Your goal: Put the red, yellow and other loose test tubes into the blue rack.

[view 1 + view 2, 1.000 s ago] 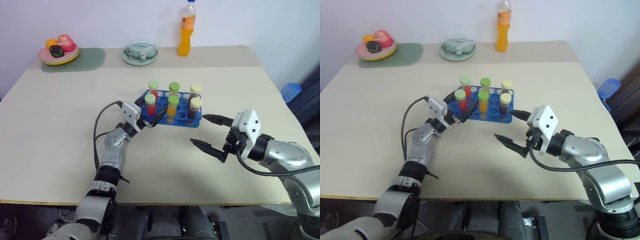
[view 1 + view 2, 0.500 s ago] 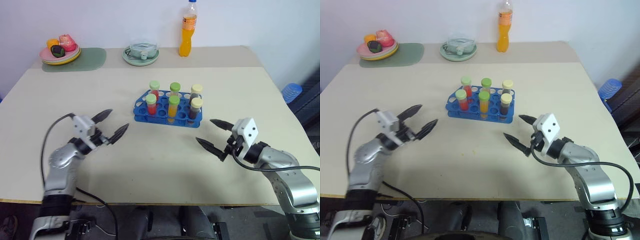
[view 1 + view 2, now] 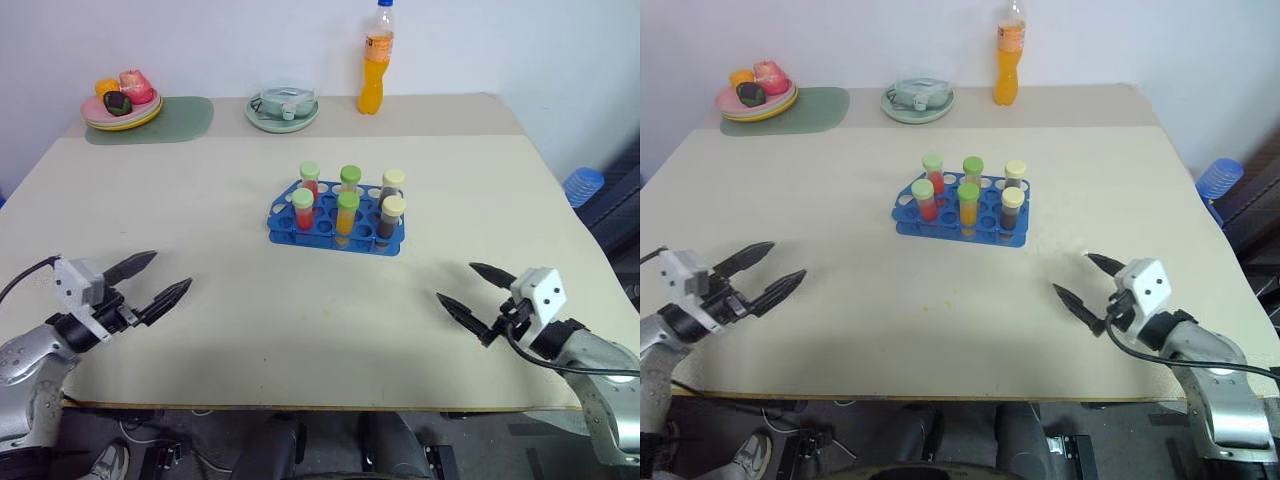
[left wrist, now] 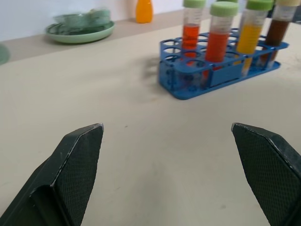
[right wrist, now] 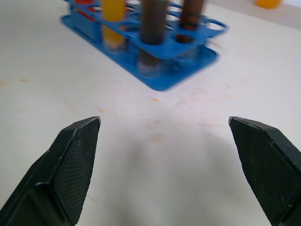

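1. Centrally, bright blue plastic rack (image 3: 335,226) sits on pale beige table (image 3: 250,310); six capped clear tubes (image 3: 346,213) stand upright in it: red, yellow-orange, dark brown liquids.
2. Left gripper (image 3: 160,279) at rack's 8 o'clock, well apart, fingers spread wide, holding nothing.
3. Right gripper (image 3: 470,289) at 4 o'clock, also spread, empty.
4. Tall orange drink bottle (image 3: 373,58) at 12 o'clock; round pale-green dish (image 3: 282,108) at 11, both far off.
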